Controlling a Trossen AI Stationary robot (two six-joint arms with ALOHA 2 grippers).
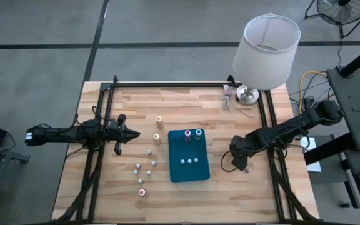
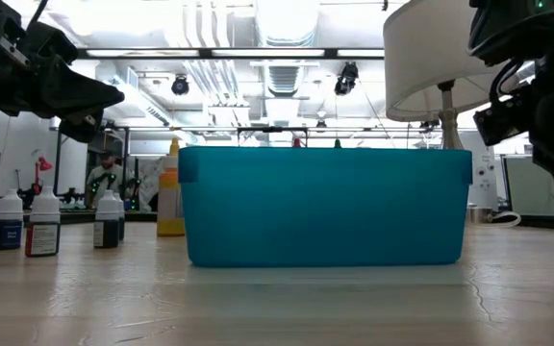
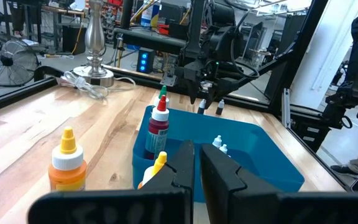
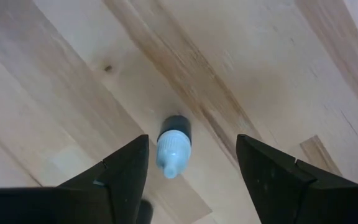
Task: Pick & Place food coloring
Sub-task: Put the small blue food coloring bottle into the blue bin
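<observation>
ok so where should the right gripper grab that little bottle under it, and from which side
Grip the small bottle across its dark body, below the white cap, coming straight down from above. It stands upright on the table, and the open right gripper already has a finger on either side.

Teal tray (image 1: 189, 172), white-shaded lamp (image 1: 265, 50), wooden table (image 1: 186, 206)

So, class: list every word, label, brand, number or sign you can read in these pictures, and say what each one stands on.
No text can be read in any view.
Small bottles at the table's left, low view: dark labels, print too small and blurred to read.
Orange bottle, left wrist view: no readable label.
Teal tray: plain, no marking.
Bottle between the right gripper's open jaws: only its cap shows.
</observation>
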